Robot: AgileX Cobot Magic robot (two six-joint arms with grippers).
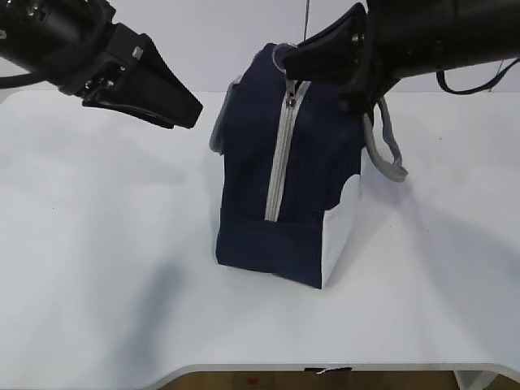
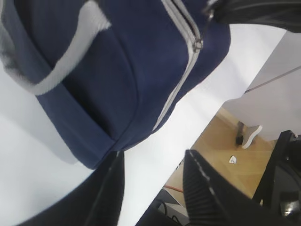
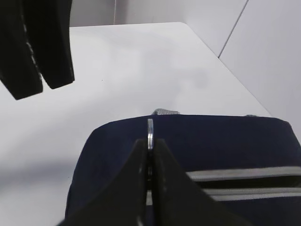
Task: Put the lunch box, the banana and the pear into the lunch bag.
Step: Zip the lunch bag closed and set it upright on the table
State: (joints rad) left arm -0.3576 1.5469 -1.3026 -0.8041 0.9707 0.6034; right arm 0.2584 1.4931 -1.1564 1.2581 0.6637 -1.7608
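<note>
Standing upright on the white table [image 1: 97, 268] is the navy lunch bag [image 1: 252, 179], its grey zipper [image 1: 280, 158] running down the side that faces the front of the table, with a white panel low on its right end. A grey strap handle [image 1: 388, 150] hangs off the right side and another loops over the left.

The right gripper [image 3: 149, 155] is at the top of the bag, its fingers pressed together on the metal ring pull [image 3: 150, 132] of the zipper, which sticks up between the tips. In the right wrist view the zipper's teeth behind the pull look parted.

The left gripper [image 1: 175, 106] hangs in the air just left of the bag's top, not touching it, with its fingers [image 2: 110, 188] held apart and nothing between them.

The lunch box, banana and pear do not show in any view.
</note>
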